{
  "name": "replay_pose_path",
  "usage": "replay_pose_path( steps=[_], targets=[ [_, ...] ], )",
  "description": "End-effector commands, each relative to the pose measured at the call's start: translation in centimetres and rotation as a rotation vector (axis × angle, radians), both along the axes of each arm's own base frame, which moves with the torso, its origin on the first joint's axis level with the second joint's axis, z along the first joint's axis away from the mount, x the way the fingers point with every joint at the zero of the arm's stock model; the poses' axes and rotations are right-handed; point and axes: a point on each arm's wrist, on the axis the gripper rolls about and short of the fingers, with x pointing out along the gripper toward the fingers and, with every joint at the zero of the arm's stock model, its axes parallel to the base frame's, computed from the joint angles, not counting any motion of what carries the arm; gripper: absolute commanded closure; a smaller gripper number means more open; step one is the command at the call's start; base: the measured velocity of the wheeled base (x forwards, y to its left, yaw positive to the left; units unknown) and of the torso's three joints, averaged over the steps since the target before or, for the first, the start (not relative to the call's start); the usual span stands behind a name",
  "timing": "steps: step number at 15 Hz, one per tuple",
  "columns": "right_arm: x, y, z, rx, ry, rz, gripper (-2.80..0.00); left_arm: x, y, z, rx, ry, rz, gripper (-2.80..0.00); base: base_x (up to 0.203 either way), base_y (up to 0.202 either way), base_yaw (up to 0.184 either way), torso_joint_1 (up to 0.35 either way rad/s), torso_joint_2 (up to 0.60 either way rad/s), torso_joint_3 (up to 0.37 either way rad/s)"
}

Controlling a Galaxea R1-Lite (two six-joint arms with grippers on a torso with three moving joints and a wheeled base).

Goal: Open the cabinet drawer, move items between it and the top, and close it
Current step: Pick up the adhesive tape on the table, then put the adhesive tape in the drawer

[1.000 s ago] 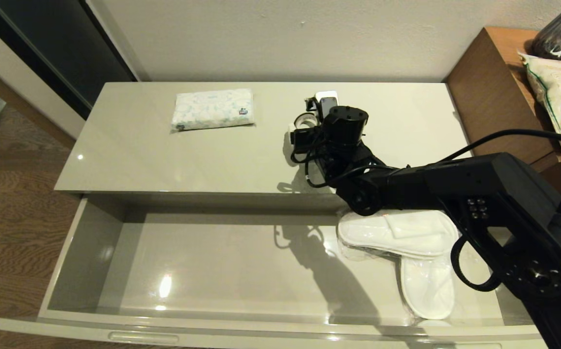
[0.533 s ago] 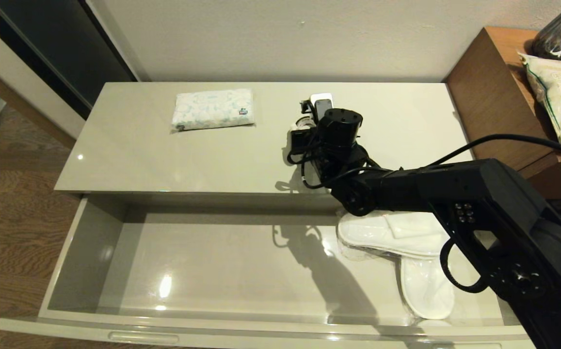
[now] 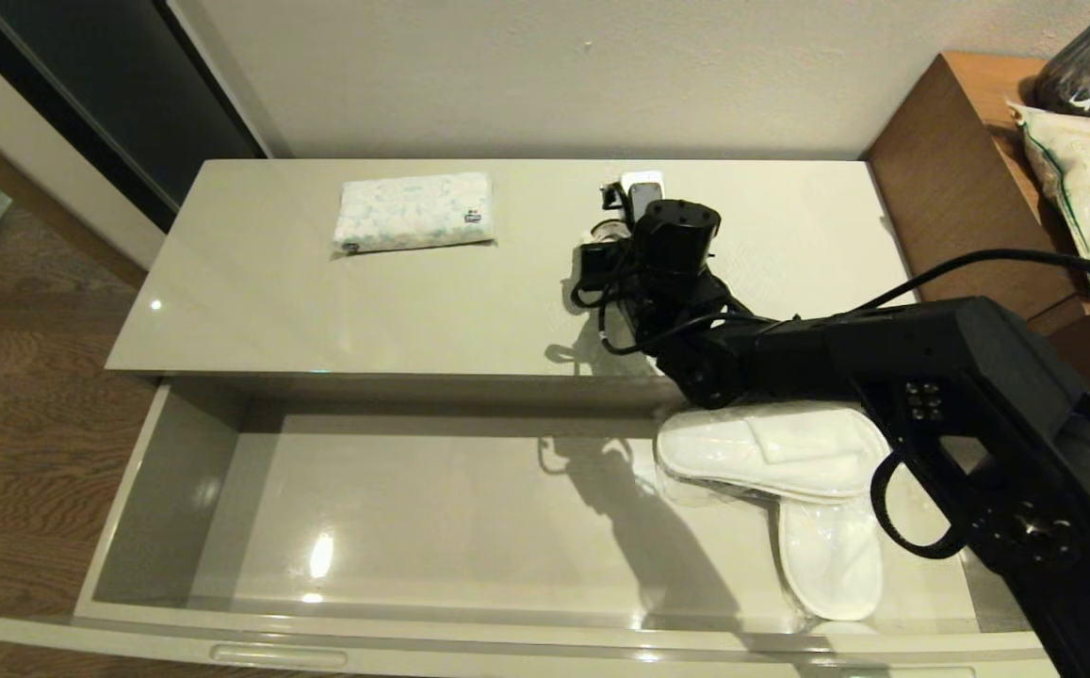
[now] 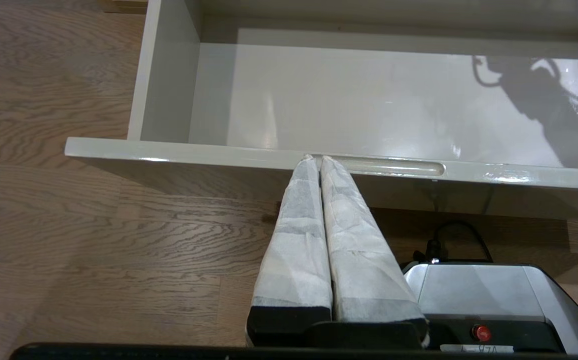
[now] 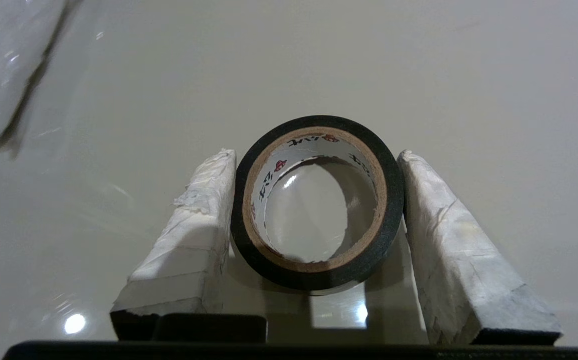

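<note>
The right gripper reaches over the far right part of the long glossy cream-beige cabinet top, its paper-wrapped fingers part-open and pressed against both sides of the small black tape roll, which sits gripped between them. Nearer, the wide shallow cream drawer stands open with white bagged slippers at its right end; the soft white tissue pack lies far left on the top. The left gripper hangs closed and empty just before the drawer's front edge.

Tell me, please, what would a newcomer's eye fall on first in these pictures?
The right pincer over the top, its pads on either side of the black tape roll. Next, the wide-open drawer with white slippers at its right end, and the tissue pack on the top's left half.
</note>
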Motion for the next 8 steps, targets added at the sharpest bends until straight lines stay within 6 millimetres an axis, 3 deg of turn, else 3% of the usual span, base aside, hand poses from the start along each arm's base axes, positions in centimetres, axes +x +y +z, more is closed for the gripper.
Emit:
replay_pose_path(
  steps=[1,5,8],
  targets=[
    [-1.5,-1.2,2.5,0.008,-0.013,-0.005,0.00,0.0,0.0,0.0,0.000,0.000,0.001,0.00,0.000,0.000,0.000,0.000,0.00,0.000],
    [-4.3,-3.0,4.9,0.003,0.001,-0.013,0.00,0.0,0.0,0.0,0.000,0.000,0.000,0.00,0.000,0.000,0.000,0.000,0.00,0.000],
    [-7.6,-5.1,6.2,-0.011,0.042,-0.016,0.00,0.0,0.0,0.0,0.000,0.000,0.001,0.00,0.000,0.000,0.000,0.000,0.00,0.000]
  ],
)
